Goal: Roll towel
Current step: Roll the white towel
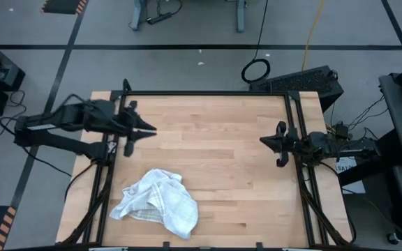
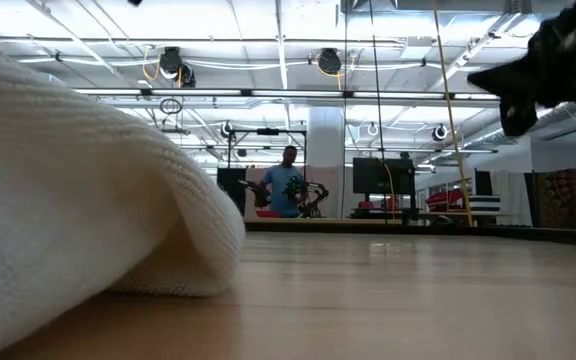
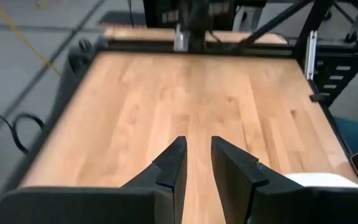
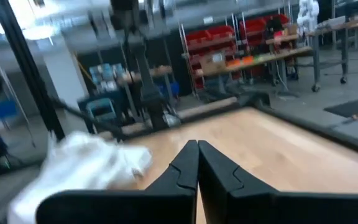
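The white towel (image 1: 155, 202) with a faint grey check lies crumpled in a heap on the wooden table (image 1: 222, 160), near its front left corner. It fills the left of the low view (image 2: 88, 180) and shows in the right wrist view (image 4: 86, 165). My left gripper (image 1: 149, 130) hovers over the table's left side, beyond the towel, its fingers a little apart (image 3: 197, 155) and empty. My right gripper (image 1: 264, 141) hovers at the table's right side, shut (image 4: 197, 149) and empty.
A black frame (image 1: 208, 93) runs along the table's far, left and right edges. Bare wood lies between the two grippers and to the right of the towel. A person (image 2: 288, 185) stands far off in the room behind the table.
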You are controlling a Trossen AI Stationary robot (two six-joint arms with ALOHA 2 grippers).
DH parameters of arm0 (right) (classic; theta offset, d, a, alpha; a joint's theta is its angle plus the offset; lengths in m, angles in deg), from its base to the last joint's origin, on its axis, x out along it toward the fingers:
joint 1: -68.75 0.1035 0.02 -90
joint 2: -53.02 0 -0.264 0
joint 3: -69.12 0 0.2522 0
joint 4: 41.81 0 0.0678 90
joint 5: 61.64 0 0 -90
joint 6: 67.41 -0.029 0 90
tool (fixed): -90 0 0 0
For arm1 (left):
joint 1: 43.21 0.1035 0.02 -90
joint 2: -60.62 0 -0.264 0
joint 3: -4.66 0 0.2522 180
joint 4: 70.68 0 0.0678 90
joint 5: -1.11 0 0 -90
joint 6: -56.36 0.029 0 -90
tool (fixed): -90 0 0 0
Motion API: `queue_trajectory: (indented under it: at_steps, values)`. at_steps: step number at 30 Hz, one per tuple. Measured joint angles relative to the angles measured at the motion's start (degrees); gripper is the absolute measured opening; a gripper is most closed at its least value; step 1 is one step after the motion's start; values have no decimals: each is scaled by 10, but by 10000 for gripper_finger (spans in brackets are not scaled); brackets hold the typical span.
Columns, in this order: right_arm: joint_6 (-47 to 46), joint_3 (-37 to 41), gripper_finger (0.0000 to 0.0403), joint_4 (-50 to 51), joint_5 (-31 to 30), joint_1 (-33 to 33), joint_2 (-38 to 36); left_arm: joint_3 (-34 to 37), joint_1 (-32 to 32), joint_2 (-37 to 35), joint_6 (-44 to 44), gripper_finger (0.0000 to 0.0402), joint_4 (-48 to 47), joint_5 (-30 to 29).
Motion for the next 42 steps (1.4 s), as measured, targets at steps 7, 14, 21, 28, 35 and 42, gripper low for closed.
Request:
queue_trajectory:
  at_steps: [7,14,21,28,35,42]
  values:
    - [-9,-192,0,108,0,8,93,80,-5,2,-49,82,47,-8]
    - [-51,-349,0,212,13,12,265,138,-26,14,-112,100,54,4]
    - [-50,-340,0,205,30,41,412,202,-95,52,-201,181,74,2]
    - [-72,-338,0,196,-3,66,539,210,-122,139,-231,237,121,-26]
    - [-70,-338,0,182,-19,83,632,209,-122,247,-194,240,205,-16]
    - [-48,-338,0,119,-18,92,708,209,-111,321,-89,217,239,39]
